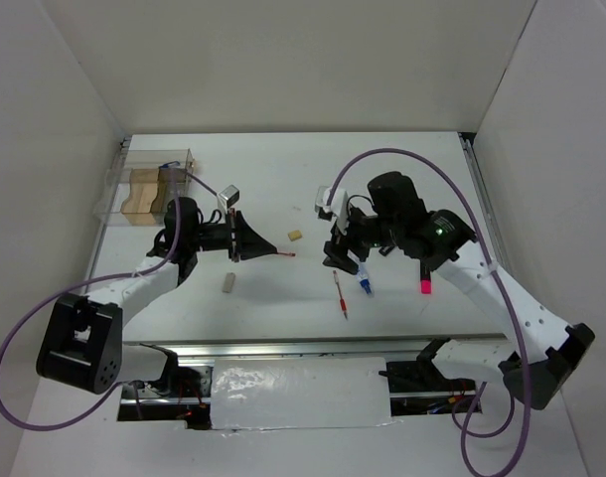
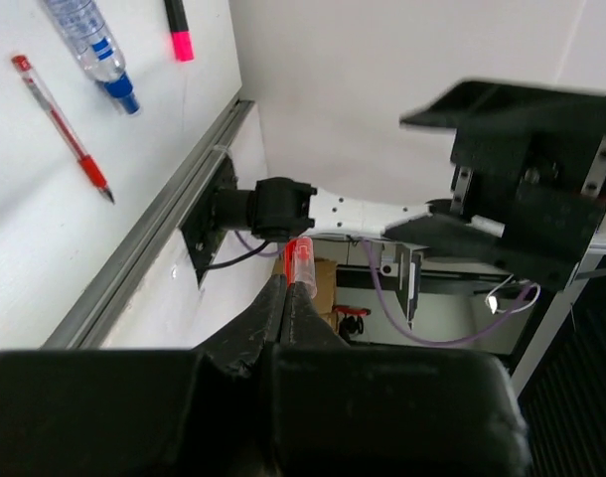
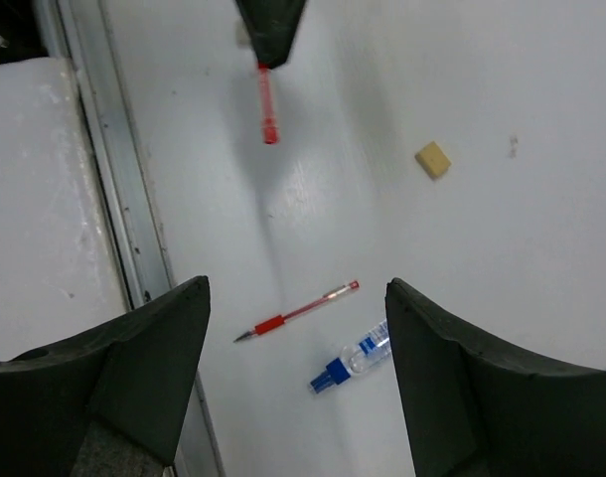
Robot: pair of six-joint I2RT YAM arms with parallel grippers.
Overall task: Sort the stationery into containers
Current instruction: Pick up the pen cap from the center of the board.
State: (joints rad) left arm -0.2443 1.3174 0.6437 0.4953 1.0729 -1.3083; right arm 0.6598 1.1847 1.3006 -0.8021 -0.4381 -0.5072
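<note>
Left gripper (image 1: 266, 248): jaws pinching one thin red pen (image 1: 283, 253) over mid-bench (image 1: 283, 169). Right gripper (image 3: 295, 288): jaws spread wide above a second red pen (image 3: 298, 310) and one clear blue-capped tube (image 3: 353, 360). One pink-black marker (image 1: 424, 285) lies at 4 o'clock, and one clear plastic compartment box (image 1: 149, 189) stands at 10 o'clock.

No readable text in any view, folks. The clear blue-capped tube (image 2: 88, 42) has blue printing across its label, but in the left wrist view it's just blurred bands, with no letters or numbers to make out. From the top camera and the right wrist view the same label is far too small to read.
</note>
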